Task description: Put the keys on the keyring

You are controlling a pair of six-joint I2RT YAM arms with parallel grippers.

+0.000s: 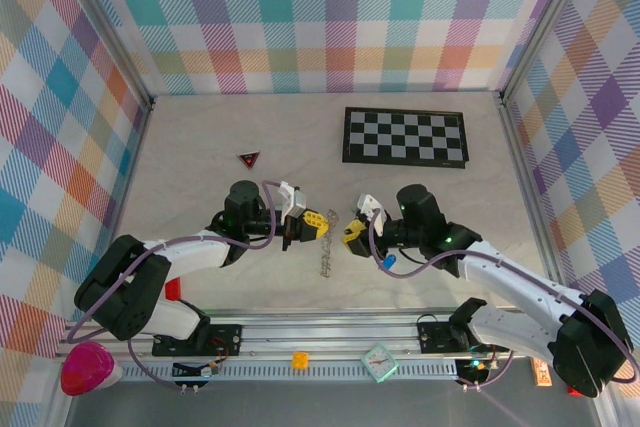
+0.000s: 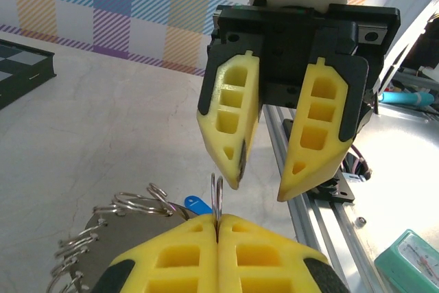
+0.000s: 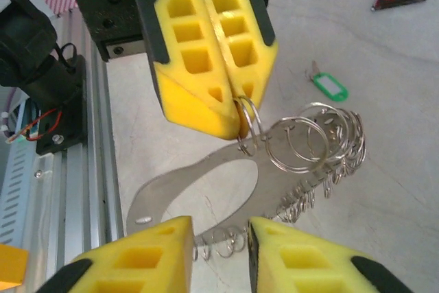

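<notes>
Step looks like setup for threading: keyring held up, no key fetched yet. Your left claw (image 3: 232, 120) is clenched on a small split ring (image 3: 247, 132) at the end of the keyring (image 3: 195, 178). The grey band droops from that ring toward the counter (image 1: 200, 147), and the chain of rings (image 3: 322, 135) trails off beside it.

Your right claw (image 2: 260, 184) faces the left one, close, fingers parted, nothing between them. In the right wrist view the band runs just ahead of its fingertips, not between them.

Both keys lie loose on the counter. The green-headed key (image 3: 330, 87) sits beyond the chain, on the far side from your right claw and apart from the rings. The blue-headed key (image 2: 197, 204) lies flat below the right claw's wrist.

Next move, my guess: close the right claw on the held keyring, to take it from the left claw. That calls for a fine pinch, with the left claw steady. I can't tell whether the split ring's coil is pried apart.
</notes>
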